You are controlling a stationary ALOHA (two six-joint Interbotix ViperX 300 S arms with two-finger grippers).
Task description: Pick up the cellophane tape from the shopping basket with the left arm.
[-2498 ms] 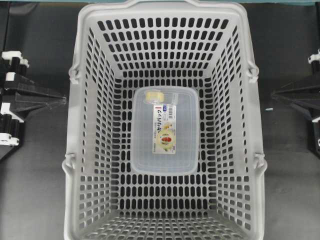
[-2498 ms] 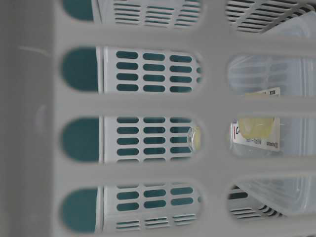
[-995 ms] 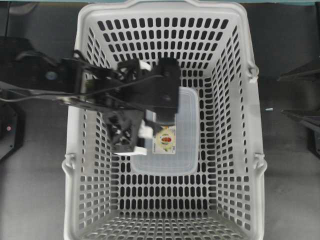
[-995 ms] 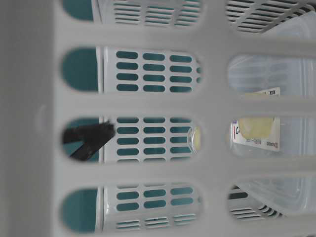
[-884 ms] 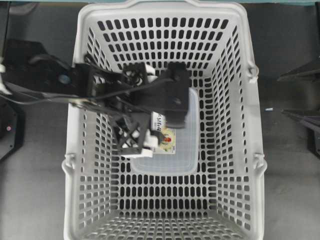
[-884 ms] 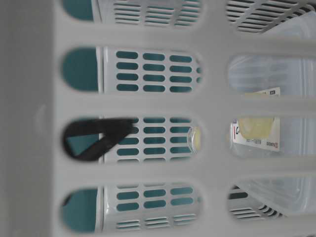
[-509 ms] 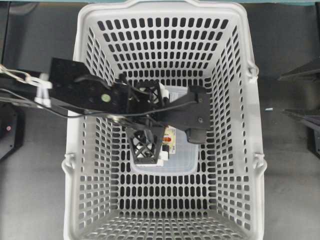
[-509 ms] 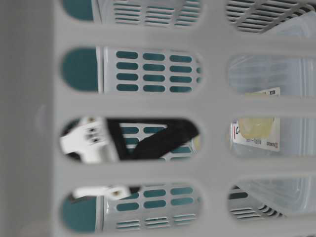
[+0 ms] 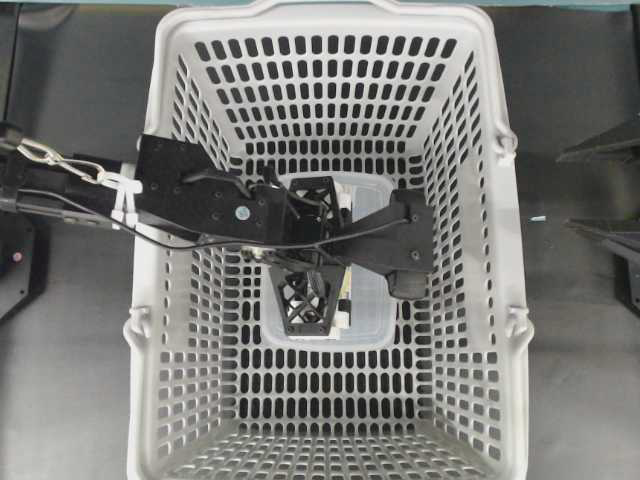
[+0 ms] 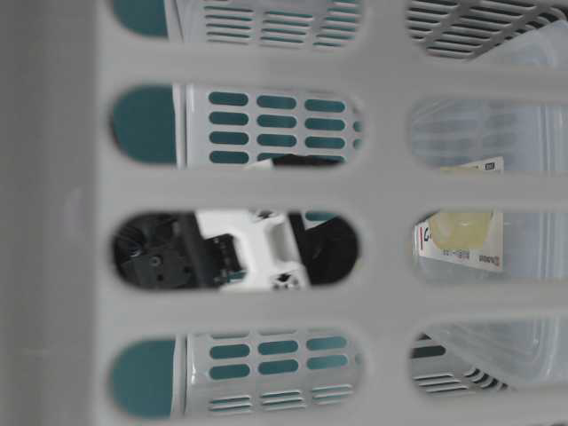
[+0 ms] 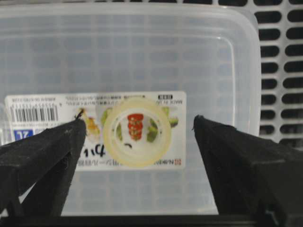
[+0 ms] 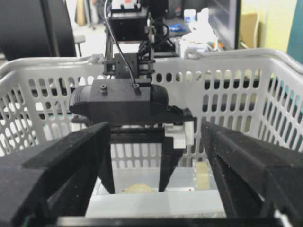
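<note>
A big light-grey plastic shopping basket with rows of long holes in its walls and floor sits on the dark tabletop. On the basket floor lies a large clear plastic box with round corners and a long white printed label on its lid.

The small roll of clear, a little yellow, cellophane tape lies flat on top of that label. Through its middle hole you can see a bit of the red picture on the label.

The black left arm, made of flat plates and cables, reaches from the left side over the rim and down into the basket. Its tool hangs over the clear box. In the left wrist view the two black fingers of the left tool stand wide apart, one on each side of the tape roll. Neither finger touches the roll; there is a gap on both sides.

From the right wrist view, the left tool points down at the box, and the yellowish roll shows low between its finger tips.

The right tool is outside the basket, near its wall, looking in. Its two black fingers are wide apart and hold nothing.

In the low side view, black and white parts of the left arm show through one hole in the basket wall.
</note>
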